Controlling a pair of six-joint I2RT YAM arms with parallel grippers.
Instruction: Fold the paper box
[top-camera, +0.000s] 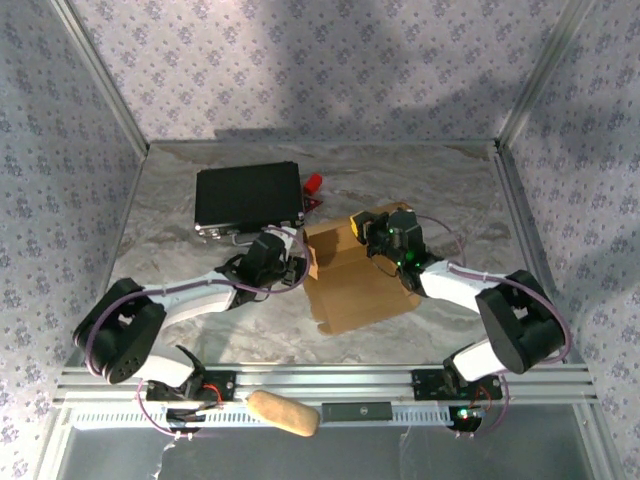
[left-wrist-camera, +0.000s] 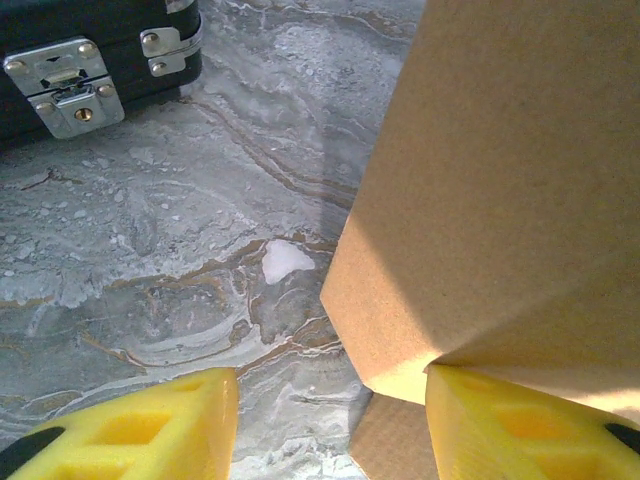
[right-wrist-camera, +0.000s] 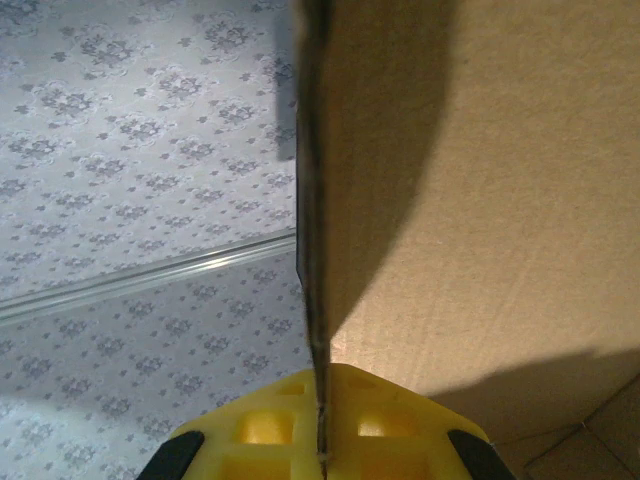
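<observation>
Centre: plain brown die-cut cardboard paper box (top-camera: 360, 290) (left-wrist-camera: 500, 180) (right-wrist-camera: 500, 200) lying partly folded on grey marbled tabletop (top-camera: 420, 180) (left-wrist-camera: 180, 250), far panel raised upright.
Left edge of box: left gripper (top-camera: 298, 262) (left-wrist-camera: 330, 440), yellow fingers spread, right one touching a cardboard flap.
Far end of box: right gripper (top-camera: 368, 230) (right-wrist-camera: 320, 440), pinching the raised panel's edge.
Far left: black rectangular case (top-camera: 248, 195) (left-wrist-camera: 60, 40) with metal latches, near the box.

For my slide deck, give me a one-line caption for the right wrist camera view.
Right gripper pinched shut on a raised panel edge of the brown paper box, patterned wall behind.
</observation>
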